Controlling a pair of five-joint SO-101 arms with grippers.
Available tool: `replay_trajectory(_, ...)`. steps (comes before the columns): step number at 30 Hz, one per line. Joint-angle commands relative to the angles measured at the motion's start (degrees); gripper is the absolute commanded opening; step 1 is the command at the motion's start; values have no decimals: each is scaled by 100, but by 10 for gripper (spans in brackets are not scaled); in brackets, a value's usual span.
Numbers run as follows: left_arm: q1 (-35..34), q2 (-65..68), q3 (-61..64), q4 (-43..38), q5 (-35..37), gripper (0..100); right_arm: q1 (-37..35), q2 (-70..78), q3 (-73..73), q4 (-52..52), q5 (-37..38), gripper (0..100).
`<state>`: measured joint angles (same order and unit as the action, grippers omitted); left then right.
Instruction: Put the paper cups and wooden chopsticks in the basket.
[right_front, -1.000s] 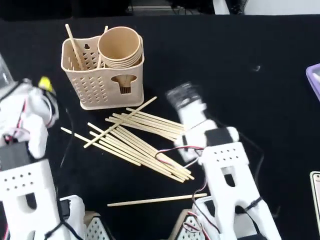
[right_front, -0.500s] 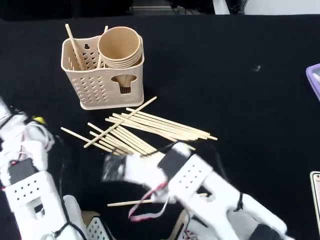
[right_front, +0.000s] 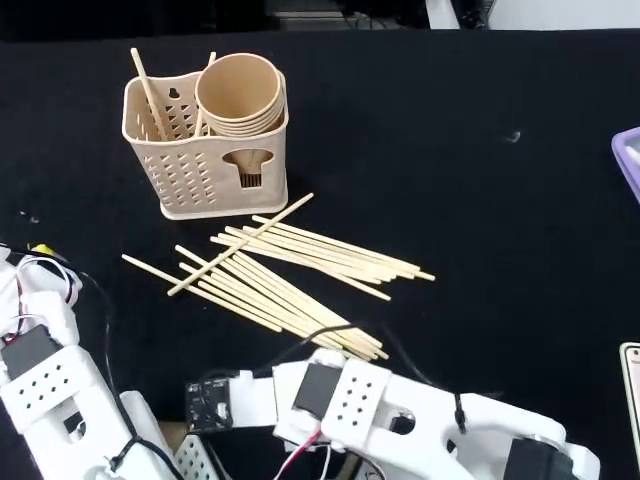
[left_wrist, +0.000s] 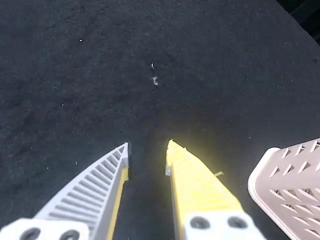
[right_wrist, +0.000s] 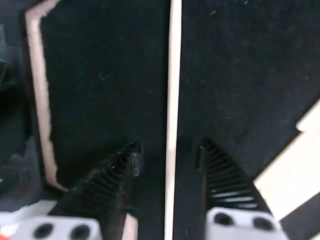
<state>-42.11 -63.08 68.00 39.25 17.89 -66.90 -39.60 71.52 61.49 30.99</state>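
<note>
Right jaws gape astride a lone chopstick (right_wrist: 173, 75), which runs between them on the surface (right_wrist: 240, 60). It should be light, stiff, thin and prone to roll: pinch near mid-length. Left jaws gape, empty, basket (left_wrist: 292, 190) beside.

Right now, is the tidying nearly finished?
Partly. The paper cups sit stacked in the basket, and two chopsticks stand in there beside them. The right gripper is open around a single chopstick, not yet gripping it. A big pile of chopsticks lies on the table, waiting to go in.
</note>
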Motion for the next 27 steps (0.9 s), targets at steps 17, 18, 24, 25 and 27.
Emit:
replay_trajectory(17,-66,-97,84,-114,26,134,1934,-163,-1930,712,281,11)
replay_trajectory(18,-66,-97,84,-114,26,134,1881,-163,-1895,738,237,11)
replay_trajectory(24,-66,-132,84,-114,35,134,167,-163,-998,633,-607,155)
replay_trajectory(25,-66,-132,84,-114,35,134,9,-163,-831,387,-712,188)
replay_trajectory(27,-66,-132,84,-114,35,134,-62,-154,-505,-123,-782,200)
